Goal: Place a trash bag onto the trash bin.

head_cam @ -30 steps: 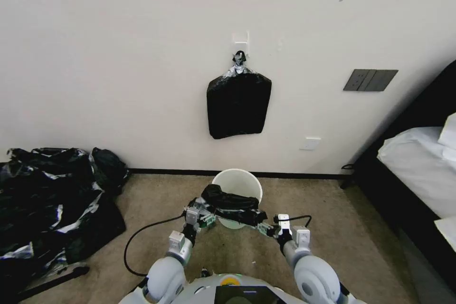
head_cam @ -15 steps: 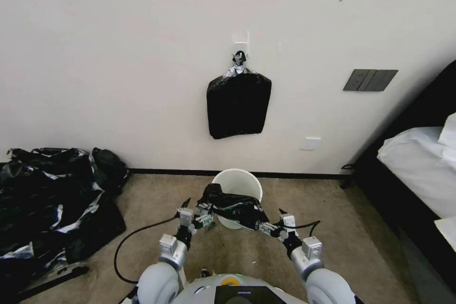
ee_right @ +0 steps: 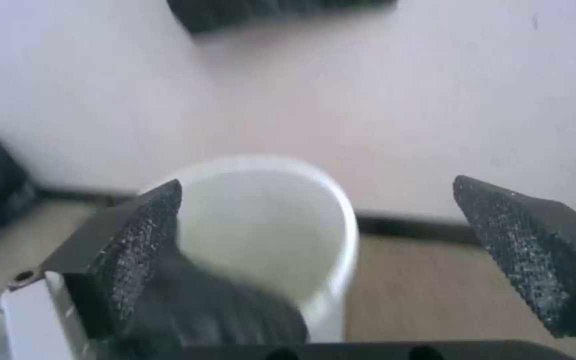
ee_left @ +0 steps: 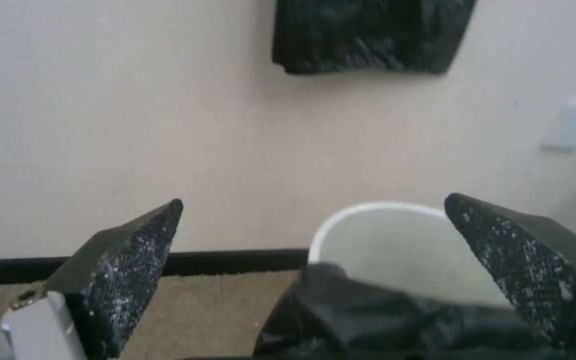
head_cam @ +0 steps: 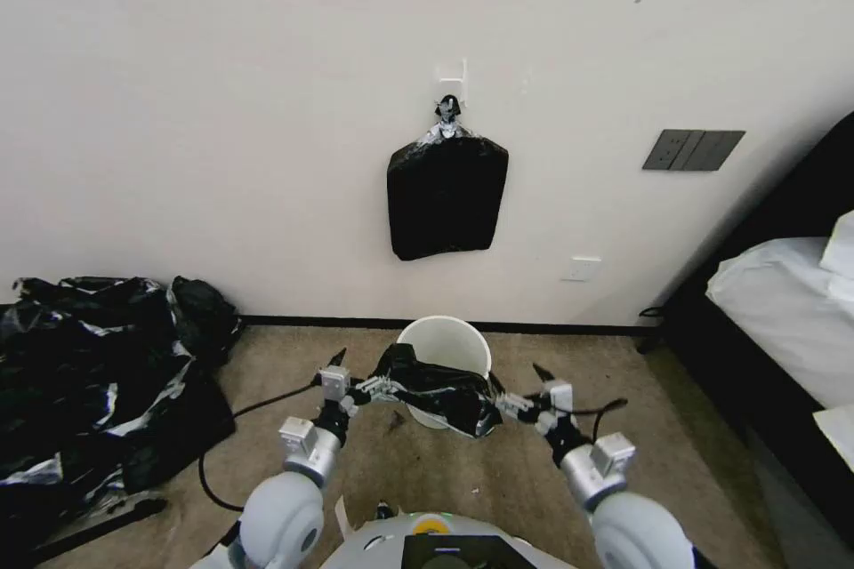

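Trash bag (head_cam: 438, 388): we count 1, thin glossy black w/ grey-white glints, draped over the near rim of the trash bin (head_cam: 452, 340) and sagging down its front. 1 bin, small, round, white, on the carpet (head_cam: 498, 480) near the wall. 2 grippers: left gripper (head_cam: 351, 376) just left of the bag, right gripper (head_cam: 525, 391) just right of it. Both have fingers spread wide in the wrist views, gripping nothing; the bag lies low between the left fingers (ee_left: 128, 280). Also 1 flat black pack (head_cam: 447, 194) hung on the wall and 1 heap of black plastic (head_cam: 98, 373) at far left. Bin's lower body is hidden behind the bag; we can't make out the label.
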`<state>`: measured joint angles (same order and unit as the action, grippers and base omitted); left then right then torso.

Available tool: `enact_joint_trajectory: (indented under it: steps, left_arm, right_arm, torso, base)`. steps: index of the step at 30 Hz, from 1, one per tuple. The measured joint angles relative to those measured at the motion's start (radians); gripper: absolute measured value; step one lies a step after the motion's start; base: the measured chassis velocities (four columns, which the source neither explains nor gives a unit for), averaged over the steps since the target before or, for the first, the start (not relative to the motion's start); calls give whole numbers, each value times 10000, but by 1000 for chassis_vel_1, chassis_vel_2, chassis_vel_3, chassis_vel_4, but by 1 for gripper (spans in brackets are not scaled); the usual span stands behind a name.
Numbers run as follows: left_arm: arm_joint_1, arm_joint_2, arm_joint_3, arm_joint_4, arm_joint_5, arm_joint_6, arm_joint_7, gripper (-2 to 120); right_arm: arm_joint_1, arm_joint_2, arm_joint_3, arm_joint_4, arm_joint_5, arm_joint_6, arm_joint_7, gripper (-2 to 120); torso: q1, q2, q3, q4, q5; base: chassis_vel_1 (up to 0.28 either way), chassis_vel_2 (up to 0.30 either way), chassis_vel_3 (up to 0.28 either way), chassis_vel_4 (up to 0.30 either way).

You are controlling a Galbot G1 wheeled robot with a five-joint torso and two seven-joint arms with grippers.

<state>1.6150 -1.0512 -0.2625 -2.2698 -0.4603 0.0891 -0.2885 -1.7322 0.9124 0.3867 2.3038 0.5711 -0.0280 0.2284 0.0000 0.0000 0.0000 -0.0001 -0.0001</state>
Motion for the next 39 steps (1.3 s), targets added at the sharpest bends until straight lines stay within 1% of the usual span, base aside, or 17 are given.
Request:
enact_joint_trajectory:
  steps: [3, 4, 6, 8, 10, 11, 12, 15, 16, 19, 22, 24, 25, 26, 28, 35, 39]
  left_arm:
    - [-23, 34, -354, -582, -706, 406, -300, 100]
    - [-23, 34, -354, -582, -706, 406, -300, 100]
    - [97, 4, -571, -867, -803, 552, -407, 100]
    - [155, -11, -617, -934, -806, 573, -418, 100]
    - [874, -301, -983, -1634, -492, 647, -437, 100]
    - [924, -323, -1023, -1735, -475, 771, -458, 100]
    - [924, -323, -1023, -1735, -475, 771, -458, 100]
    - [739, -227, -985, -1879, -525, 1268, -586, 100]
    - [739, -227, -985, -1879, -525, 1268, -586, 100]
    - [832, -261, -998, -2022, -518, 1464, -613, 100]
    - [838, -268, -998, -2026, -466, 1493, -614, 100]
    - [795, -305, -999, -2031, -433, 1551, -617, 100]
    - [795, -305, -999, -2031, -433, 1551, -617, 100]
    - [771, -302, -999, -2032, -421, 1563, -618, 100]
    - [756, -283, -1000, -2068, -409, 1596, -617, 100]
    - [775, -317, -1000, -2170, -380, 1608, -620, 100]
    - [777, -316, -1036, -2257, -390, 1688, -664, 100]
  right_arm:
    - [1447, -214, -90, 69, 1572, -778, 27, 100]
    - [1447, -214, -90, 69, 1572, -778, 27, 100]
    - [2895, -344, -191, -282, 2760, -1821, -87, 100]
    - [3155, -375, -208, -366, 2983, -2034, -169, 100]
    - [4750, -649, -341, -1036, 3922, -3751, -1258, 100]
    - [5329, -700, -555, -1502, 3942, -4173, -1714, 100]
    - [5329, -700, -555, -1502, 3942, -4173, -1714, 100]
    - [7532, -474, -1317, -3596, 3141, -5585, -3904, 100]
    - [7532, -474, -1317, -3596, 3141, -5585, -3904, 100]
    - [9086, -232, -2050, -4949, 2684, -6585, -5332, 100]
    - [9584, -141, -2379, -5461, 2491, -6764, -5733, 100]
    - [10682, 129, -3379, -7035, 1795, -6895, -6118, 100]
    - [10682, 129, -3379, -7035, 1795, -6895, -6118, 100]
    - [11007, 215, -3719, -7555, 1572, -6899, -6174, 100]
    - [11930, 347, -4778, -8586, 1055, -6900, -6200, 100]
    - [12946, 424, -6131, -9411, 1029, -6892, -6003, 98]
    - [13248, 376, -6627, -9642, 1544, -6883, -5774, 84]
  torso:
    - [0, 0, 1, -3, 2]
    - [0, 0, 1, -3, 2]
    - [0, 0, 1, 0, 2]
    - [0, 0, 1, 1, 2]
    - [0, -1, 1, 6, 0]
    - [0, 0, 0, 5, 1]
    - [0, 0, 0, 5, 1]
    - [2, -1, 3, -2, 3]
    - [2, -1, 3, -2, 3]
    - [0, -1, 1, 2, 1]
    - [1, -1, 1, 4, -1]
    - [1, -1, 2, 4, 1]
    - [1, -1, 2, 4, 1]
    - [1, -2, 3, 0, 6]
    - [1, -2, 2, 0, 0]
    - [1, -1, 2, 1, 1]
    - [1, -1, 1, 1, 2]
  base:
    - [0, 0, 0, 0]
    - [0, 0, 0, 0]
    - [0, 0, 0, 0]
    - [0, 0, 0, 0]
    - [0, 0, 0, 0]
    - [0, 0, 0, 0]
    - [0, 0, 0, 0]
    - [0, 0, 0, 0]
    - [0, 0, 0, 0]
    - [0, 0, 0, 0]
    - [0, 0, 0, 0]
    - [0, 0, 0, 0]
    - [0, 0, 0, 0]
    - [0, 0, 0, 0]
    - [0, 0, 0, 0]
    - [0, 0, 0, 0]
    - [0, 0, 0, 0]
